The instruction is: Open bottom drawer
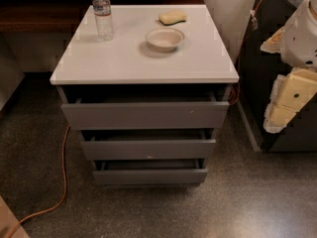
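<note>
A grey cabinet with a white top (143,58) stands in the middle of the camera view, with three handleless grey drawers stacked in it. The bottom drawer (150,176) has the narrowest, slimmest front. It is pulled out a little, and a strip of its grey interior (148,164) shows above the front. The middle drawer (148,149) and the top drawer (144,115) also stand slightly out. My gripper (286,102), white with cream-yellow pads, hangs at the right edge of the view. It is to the right of the cabinet, apart from it, and holds nothing I can see.
A water bottle (102,13), a white bowl (164,38) and a yellow sponge (172,17) sit on the white top. An orange cable (63,172) runs over the speckled floor at the left. A dark unit (262,58) stands behind my gripper on the right.
</note>
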You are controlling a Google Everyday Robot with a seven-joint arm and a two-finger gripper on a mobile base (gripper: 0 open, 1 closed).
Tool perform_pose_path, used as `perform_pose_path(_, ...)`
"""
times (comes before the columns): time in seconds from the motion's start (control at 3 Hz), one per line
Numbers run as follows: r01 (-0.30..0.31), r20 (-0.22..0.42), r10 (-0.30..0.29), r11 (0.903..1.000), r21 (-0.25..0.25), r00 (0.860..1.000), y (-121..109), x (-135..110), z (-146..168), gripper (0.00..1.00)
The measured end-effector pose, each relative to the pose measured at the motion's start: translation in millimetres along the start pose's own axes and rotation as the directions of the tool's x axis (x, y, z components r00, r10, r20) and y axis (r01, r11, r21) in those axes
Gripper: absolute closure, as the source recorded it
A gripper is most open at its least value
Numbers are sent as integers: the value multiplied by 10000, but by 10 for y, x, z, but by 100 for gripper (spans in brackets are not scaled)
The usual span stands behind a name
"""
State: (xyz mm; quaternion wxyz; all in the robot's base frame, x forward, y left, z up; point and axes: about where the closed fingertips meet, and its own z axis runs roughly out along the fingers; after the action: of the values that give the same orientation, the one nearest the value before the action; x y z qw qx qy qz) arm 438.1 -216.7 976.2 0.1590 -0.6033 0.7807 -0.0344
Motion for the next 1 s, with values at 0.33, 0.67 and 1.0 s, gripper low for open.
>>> perform_pose_path(0.33,1,28,-1,10000,-4,10000,4,4,12,0)
perform_pose_path(0.67,16,265,-14,10000,-82,9996,43,45,126,0)
perform_pose_path(1.0,-70,502,92,9990,-441,9987,98,99,433,0)
